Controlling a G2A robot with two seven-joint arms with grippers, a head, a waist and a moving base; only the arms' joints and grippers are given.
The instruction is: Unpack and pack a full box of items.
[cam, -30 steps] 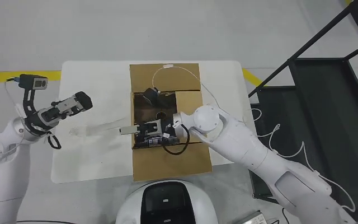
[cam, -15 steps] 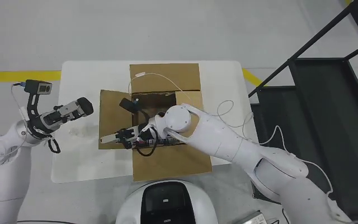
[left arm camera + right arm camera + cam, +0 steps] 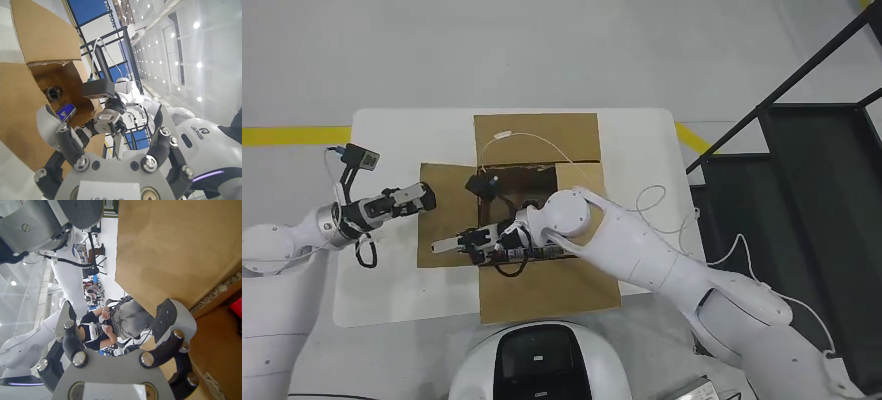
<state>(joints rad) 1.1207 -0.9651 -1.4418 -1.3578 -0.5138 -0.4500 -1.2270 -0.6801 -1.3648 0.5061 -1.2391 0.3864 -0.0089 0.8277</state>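
Note:
The cardboard box (image 3: 538, 137) stands in the middle of the white table (image 3: 392, 285) with all but its right flap folded out. My right arm lies across the box, and the right gripper (image 3: 449, 244) is open over the left flap (image 3: 447, 212). In the right wrist view the right gripper (image 3: 116, 315) has one finger (image 3: 166, 315) against the flap's edge (image 3: 170, 247). My left gripper (image 3: 428, 194) is open, holds nothing, and hovers at the left flap's outer side. Past the left gripper (image 3: 105, 121), the left wrist view shows a blue can (image 3: 66, 113) and a metal cylinder (image 3: 53, 92) inside the box.
A white cable (image 3: 532, 138) loops over the box's far flap. A black metal stair frame (image 3: 802, 170) stands off the table's right side. Bare table lies to the left of the box. Something red (image 3: 236, 308) lies inside the box.
The right arm swung left across the box and the left flap folded out flat. The left gripper has moved right, up to that flap.

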